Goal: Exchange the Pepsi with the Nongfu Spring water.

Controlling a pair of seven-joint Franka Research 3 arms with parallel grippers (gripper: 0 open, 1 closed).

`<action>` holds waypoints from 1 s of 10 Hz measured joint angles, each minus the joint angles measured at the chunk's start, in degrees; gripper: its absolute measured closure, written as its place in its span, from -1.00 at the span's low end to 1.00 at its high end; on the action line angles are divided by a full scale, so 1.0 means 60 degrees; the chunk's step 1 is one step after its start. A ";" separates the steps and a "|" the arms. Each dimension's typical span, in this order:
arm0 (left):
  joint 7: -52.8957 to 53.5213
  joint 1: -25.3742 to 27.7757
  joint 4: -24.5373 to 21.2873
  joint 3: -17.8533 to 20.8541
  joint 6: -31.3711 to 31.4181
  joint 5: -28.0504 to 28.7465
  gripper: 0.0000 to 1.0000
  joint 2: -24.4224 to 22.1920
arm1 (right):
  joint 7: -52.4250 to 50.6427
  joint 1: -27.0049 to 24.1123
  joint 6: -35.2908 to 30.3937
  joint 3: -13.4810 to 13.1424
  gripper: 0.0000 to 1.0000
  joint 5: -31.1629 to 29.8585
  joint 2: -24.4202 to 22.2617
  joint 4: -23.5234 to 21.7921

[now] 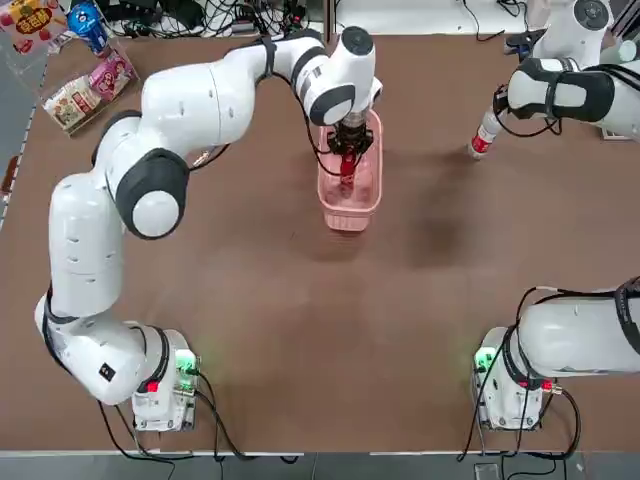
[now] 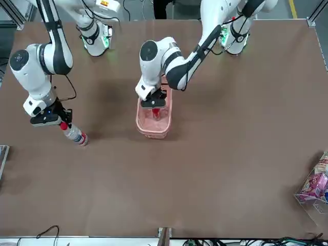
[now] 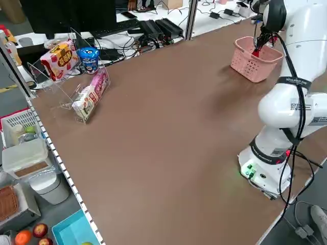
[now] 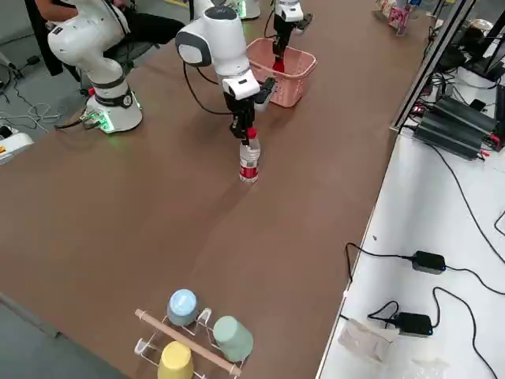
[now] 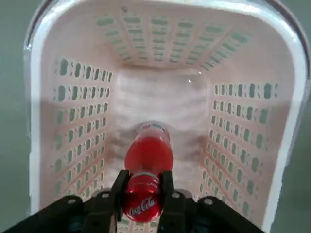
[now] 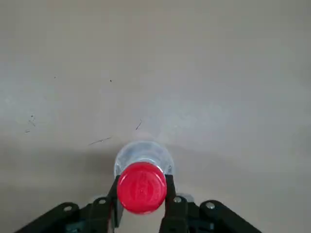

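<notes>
The basket (image 1: 350, 200) stands on the desk (image 1: 300, 320) near its far centre. The Coca-Cola (image 1: 347, 170) is inside the basket, with the left gripper (image 1: 347, 150) directly above it. The Nongfu Spring water (image 1: 483, 135) is held over the desk to the right of the basket, well apart from it, by the right gripper (image 4: 243, 130).

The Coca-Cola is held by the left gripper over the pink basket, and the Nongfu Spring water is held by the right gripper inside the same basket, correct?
Not quite. The right gripper holds the Nongfu Spring water over the bare table, apart from the pink basket, as the top view shows. The rest stands.
</notes>
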 joint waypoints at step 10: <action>0.1952 0.3463 0.0164 -0.0032 -0.3329 -0.1861 0.36 -0.3734 | 0.3266 0.2837 -0.4445 0.0340 0.29 0.0269 -0.0621 0.2909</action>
